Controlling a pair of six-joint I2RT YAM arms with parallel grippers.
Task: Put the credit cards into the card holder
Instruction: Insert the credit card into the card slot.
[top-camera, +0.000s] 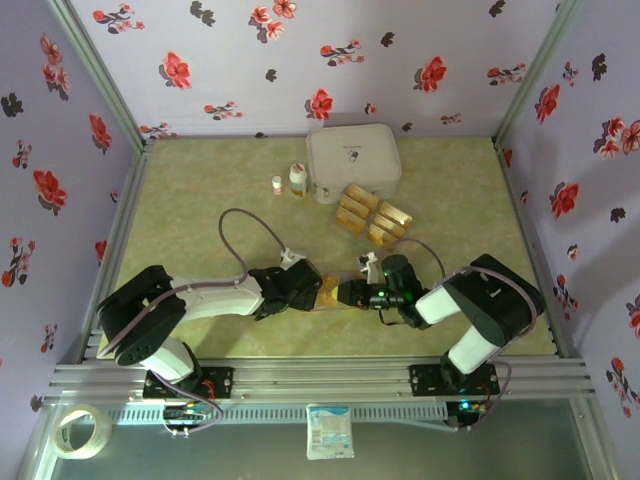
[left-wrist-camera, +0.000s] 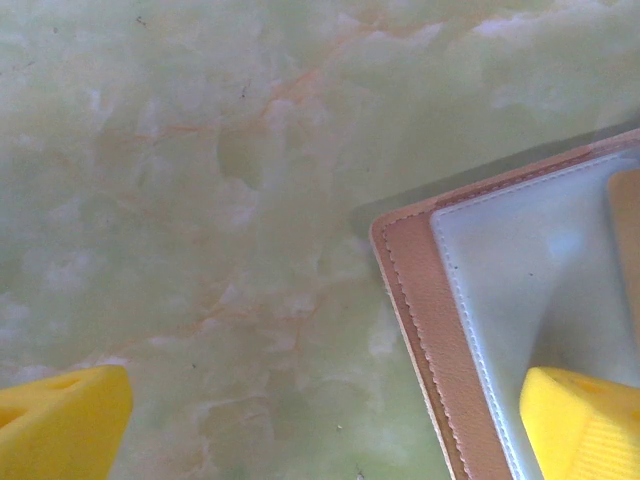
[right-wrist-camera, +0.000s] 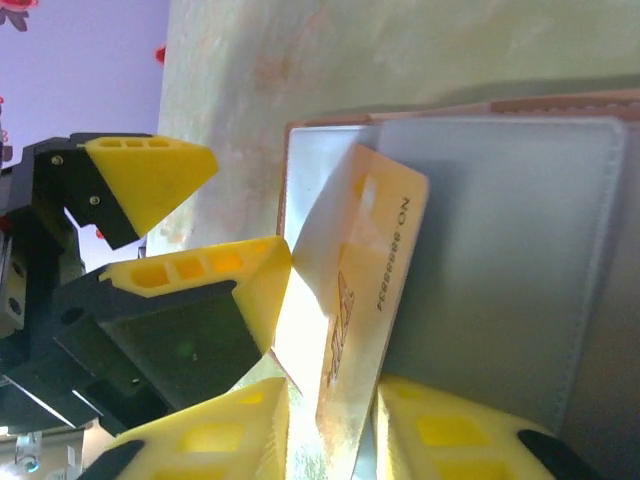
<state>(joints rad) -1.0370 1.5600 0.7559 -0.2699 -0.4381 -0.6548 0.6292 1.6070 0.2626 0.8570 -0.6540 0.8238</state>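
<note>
The reddish-brown card holder (top-camera: 330, 296) lies open on the table between both grippers, its pale blue-grey lining (right-wrist-camera: 500, 260) facing up. My left gripper (left-wrist-camera: 320, 430) is open wide, one yellow finger (left-wrist-camera: 585, 420) resting on the lining and the other on bare table. A golden credit card (right-wrist-camera: 370, 300) leans with its far end against a pocket of the holder. It stands between the fingers of my right gripper (right-wrist-camera: 335, 440), whose jaws are slightly apart, with a gap on the card's left side. More credit cards (top-camera: 372, 215) lie in a loose group further back.
A white zip case (top-camera: 352, 160) sits at the back, with two small bottles (top-camera: 298, 180) to its left. The left gripper (right-wrist-camera: 250, 205) is close beside the right one. Floral walls enclose the green marbled table (top-camera: 200, 230).
</note>
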